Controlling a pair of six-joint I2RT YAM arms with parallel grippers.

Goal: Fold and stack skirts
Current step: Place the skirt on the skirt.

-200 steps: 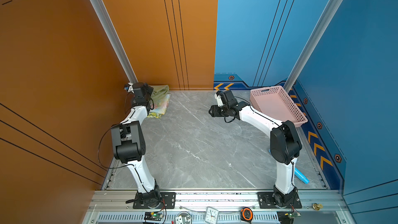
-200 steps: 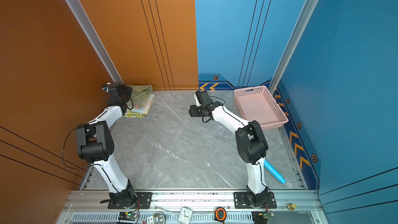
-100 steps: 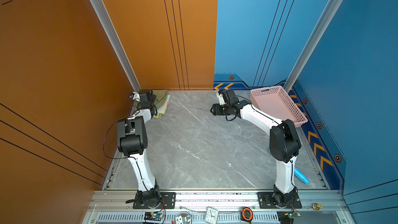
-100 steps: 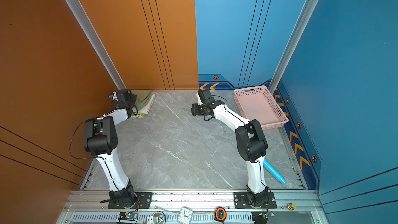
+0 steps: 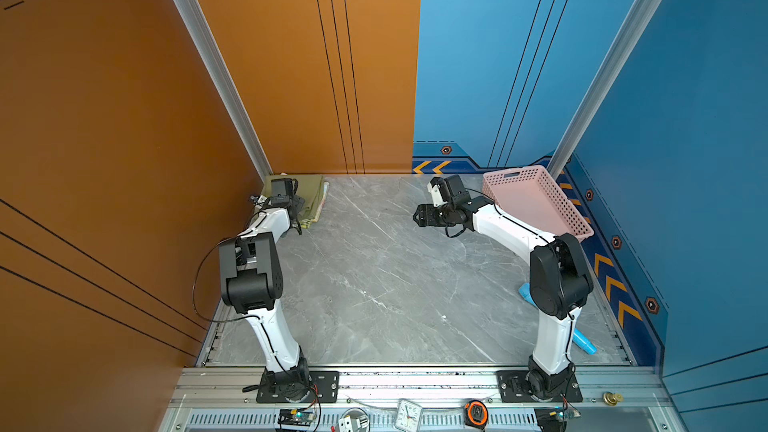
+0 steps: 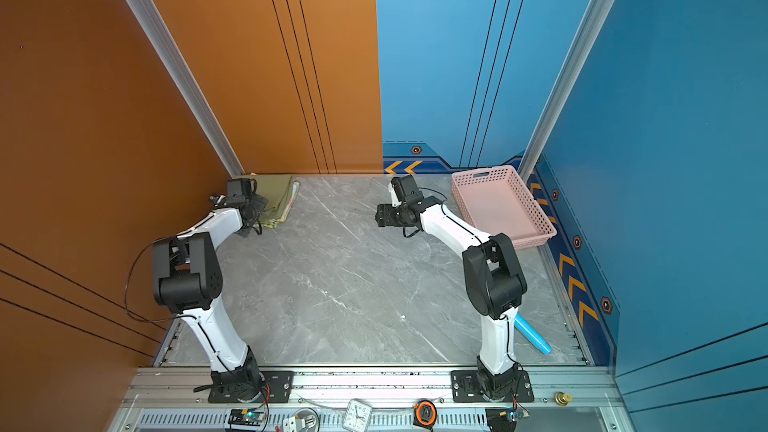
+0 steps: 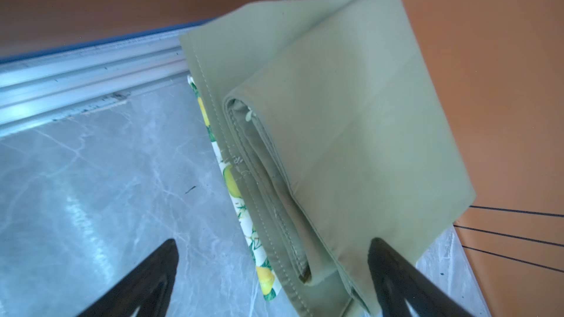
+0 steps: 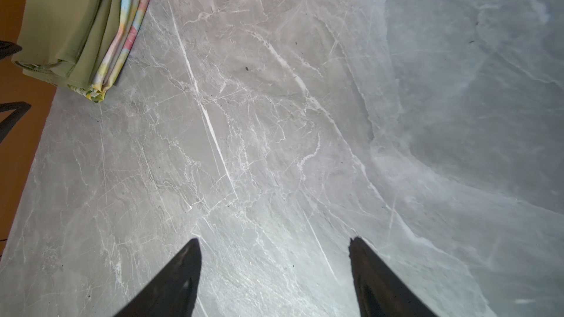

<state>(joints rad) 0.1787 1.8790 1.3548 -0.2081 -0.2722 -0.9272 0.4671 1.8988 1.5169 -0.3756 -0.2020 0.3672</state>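
- Two loose items lie nearest, on the front rail: one clock (image 5: 409, 411) and one tape measure (image 5: 477, 411). Neither belongs to the task.
- One blue tube (image 6: 534, 336) lies on the table (image 5: 395, 284) beside the right arm's base.
- Right gripper (image 8: 274, 239): the jaws are spread wide and hold nothing. It hangs over bare table near the middle, well apart from the cloth.
- Left gripper (image 7: 273, 240): the jaws are spread wide, nothing between them. One finger is over the table and the other over the olive skirt's near edge. I cannot tell whether it touches.
- Skirts: three, all folded, in one stack in the far left corner against the orange wall (image 5: 291, 76).
  - One olive skirt (image 7: 351, 135) is on top. It is the largest, and its folded layers gape open on one side.
  - One pastel flowered skirt (image 8: 128, 32) shows only as thin edges at the stack's side.
  - One lemon-print skirt (image 7: 232, 184) peeks out lowest.
- Handling, my judgement: the skirts are light, limp woven cloth, not fragile.
  - A single pinch would likely lift one layer and undo the fold.
  - Best hold is a stitched hem or folded edge, both grippers at opposite corners, or a press from above to square the stack.
  - On the smooth stone top the stack probably slides when pushed.
- One pink basket (image 5: 513, 174) stands in the far right corner and looks empty.
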